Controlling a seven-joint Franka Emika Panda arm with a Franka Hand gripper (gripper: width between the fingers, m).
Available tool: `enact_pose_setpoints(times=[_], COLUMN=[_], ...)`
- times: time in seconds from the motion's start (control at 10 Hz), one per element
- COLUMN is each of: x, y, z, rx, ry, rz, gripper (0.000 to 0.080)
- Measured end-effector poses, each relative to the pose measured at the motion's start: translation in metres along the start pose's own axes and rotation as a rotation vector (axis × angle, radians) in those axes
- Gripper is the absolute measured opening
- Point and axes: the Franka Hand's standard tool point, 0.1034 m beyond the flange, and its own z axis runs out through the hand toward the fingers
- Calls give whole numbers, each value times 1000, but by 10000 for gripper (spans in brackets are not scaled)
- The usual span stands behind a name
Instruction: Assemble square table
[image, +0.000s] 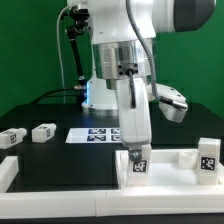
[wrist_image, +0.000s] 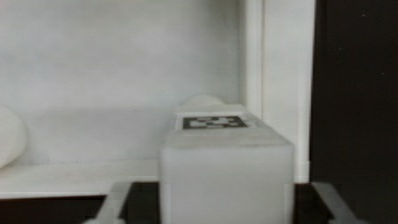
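Observation:
My gripper (image: 136, 158) is shut on a white leg block (image: 138, 165), tag facing the camera, held upright on or just above the square tabletop slab (image: 175, 165) near its corner towards the exterior view's left. Another tagged leg (image: 208, 156) stands upright at the slab's right corner. Two more leg blocks (image: 12, 138) (image: 43, 132) lie on the black table at the exterior view's left. In the wrist view the held leg (wrist_image: 228, 165) fills the middle between my fingers (wrist_image: 128, 198), over the white slab (wrist_image: 107, 90).
The marker board (image: 98, 135) lies behind the slab, near the arm's base. A long white border bar (image: 50, 182) runs along the table's front. A rounded white shape (wrist_image: 7, 135) shows at the wrist view's edge. Black table surface (wrist_image: 356, 100) lies beside the slab.

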Motion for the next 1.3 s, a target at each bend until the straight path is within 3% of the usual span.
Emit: enact_pose_setpoints(times=[0.1, 0.2, 0.3, 0.5, 0.6, 0.9, 1.1, 1.3], x=[0, 0, -1, -5, -12, -11, -6, -7], y=[0, 0, 0, 1, -1, 0, -3, -3], z=[-1, 1, 1, -1, 1, 2, 6, 6], rx=[1, -1, -1, -29, -16, -29, -18, -17], ry=[6, 6, 12, 84, 107, 104, 137, 136], rz=[42, 10, -40, -517, -703, -967, -1247, -1224], gripper=[291, 372, 372, 619, 640, 648, 649, 620])
